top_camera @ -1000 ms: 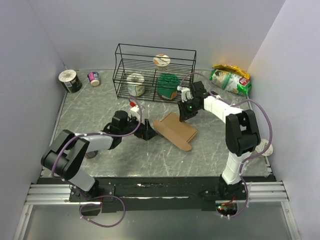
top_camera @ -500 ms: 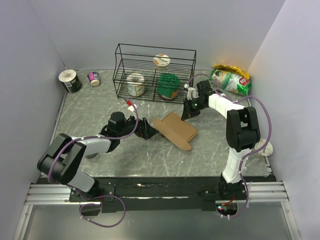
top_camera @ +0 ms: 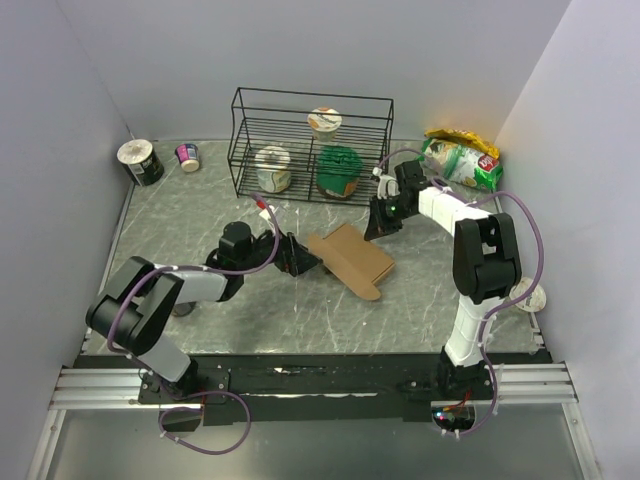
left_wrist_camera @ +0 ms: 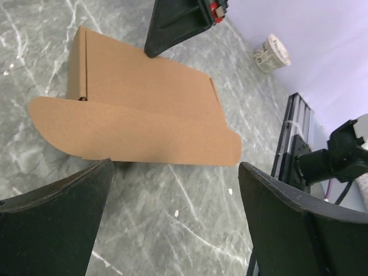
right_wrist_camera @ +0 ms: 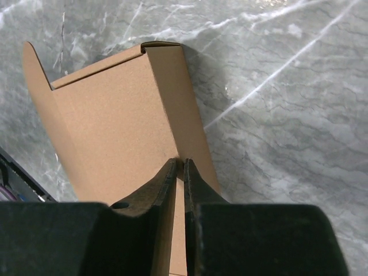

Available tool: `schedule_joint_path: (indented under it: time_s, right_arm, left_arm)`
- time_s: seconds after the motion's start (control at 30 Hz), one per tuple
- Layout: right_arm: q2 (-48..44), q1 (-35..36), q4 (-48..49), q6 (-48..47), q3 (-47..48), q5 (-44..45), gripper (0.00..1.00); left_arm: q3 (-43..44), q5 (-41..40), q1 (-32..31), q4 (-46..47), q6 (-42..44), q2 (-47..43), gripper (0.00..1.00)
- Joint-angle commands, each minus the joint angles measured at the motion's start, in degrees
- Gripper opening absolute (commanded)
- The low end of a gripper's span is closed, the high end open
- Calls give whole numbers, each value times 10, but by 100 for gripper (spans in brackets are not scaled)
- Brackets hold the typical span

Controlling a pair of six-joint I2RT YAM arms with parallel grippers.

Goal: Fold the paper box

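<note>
Top external view: the brown cardboard paper box [top_camera: 352, 258] lies only partly folded, flap still out. The left gripper [top_camera: 303, 260] gapes empty; the right gripper [top_camera: 376, 231] is nearly closed at the box edge, grip unclear.

Paper box [top_camera: 350, 258] lying partly folded on the table [top_camera: 200, 215]
Plain brown and unprinted, it is sitting mid-table, one long round-cornered flap [left_wrist_camera: 132, 135] spreading flat along its side, a narrow panel creased at one end.

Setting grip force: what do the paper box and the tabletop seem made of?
The paper box: thin brown cardboard, matte and unprinted, with sharp creases and cut edges. The tabletop: grey, white-veined marble look, faintly glossy; real stone or printed sheet, the pictures cannot tell.
</note>
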Motion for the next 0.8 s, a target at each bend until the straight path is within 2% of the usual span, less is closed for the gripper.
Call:
schedule_joint_path:
  time_s: [0.0,0.27,0.4,0.57,0.63,0.77]
  right_arm:
    - [10,-32,-55,17,-7,114,15]
    - [2,-42,-64,20,-2,116,15]
    - [-4,-42,-59,20,-8,115,15]
    - [-16,-40,-46,18,-23,96,17]
    - [-19,-38,-39,20,-32,88,18]
    - [-31,-20,-16,20,-56,82,31]
  left_arm:
    - [1,18,1,59,-18,0,96]
    - [26,-22,-3,73,-77,58,98]
    - [32,-14,-7,158,-136,95,99]
    - [62,-5,-24,169,-148,130,98]
    - [70,-1,-28,172,-149,137,98]
    - [69,2,-33,173,-133,137,98]
